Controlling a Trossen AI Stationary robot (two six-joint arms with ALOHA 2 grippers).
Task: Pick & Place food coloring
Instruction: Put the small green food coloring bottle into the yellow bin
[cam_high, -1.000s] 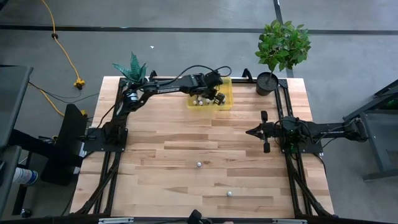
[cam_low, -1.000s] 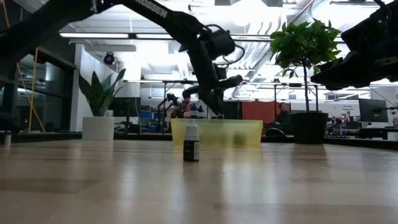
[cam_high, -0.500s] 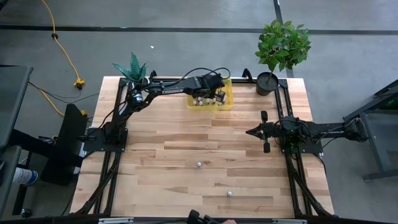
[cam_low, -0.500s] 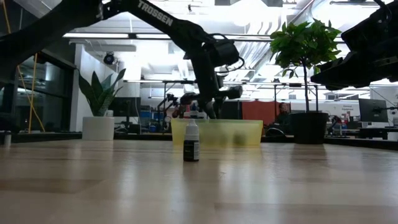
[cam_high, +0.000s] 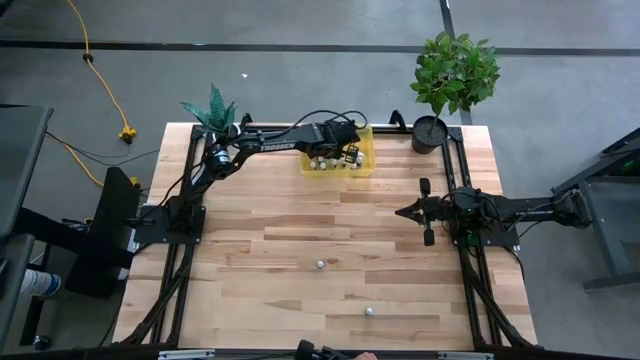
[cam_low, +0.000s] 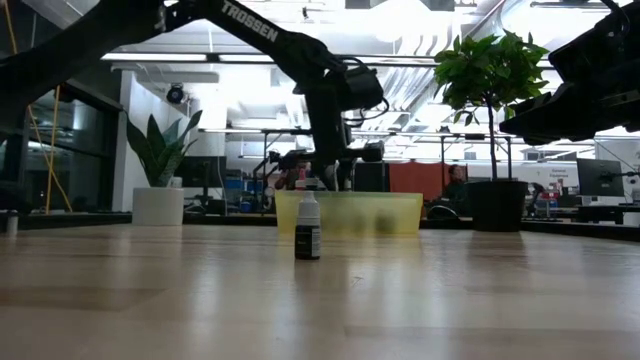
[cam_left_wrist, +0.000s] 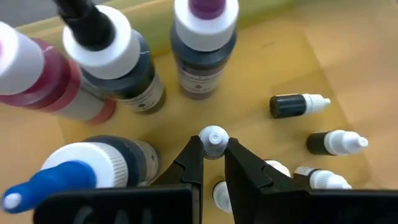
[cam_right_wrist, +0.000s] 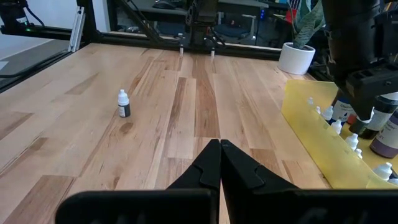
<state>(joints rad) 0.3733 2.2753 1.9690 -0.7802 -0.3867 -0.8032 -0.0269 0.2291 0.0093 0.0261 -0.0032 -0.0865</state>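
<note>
The translucent yellow tray stands at the table's far edge. It holds food coloring: larger bottles with pink, dark, purple and blue caps, and small white-capped ones standing upright. My left gripper hangs over the tray, shut on a small bottle. Two more small bottles stand upright on the bare table, one mid-table, one nearer. My right gripper waits shut at the table's right side. My left gripper pinches the small bottle's white cap between its two fingertips, coming from above and pointing down into the tray. The bottle is upright below the fingers. Whether its base rests on the tray floor is hidden by the cap and fingers.
A dark pot with a leafy plant stands at the far right corner, and a spiky plant at the far left corner. The middle of the wooden table is open boards apart from the two standing bottles.
My left gripper has stayed over the tray. It has turned a little, and its fingers point down at a slant into the tray. Nothing else has moved.
</note>
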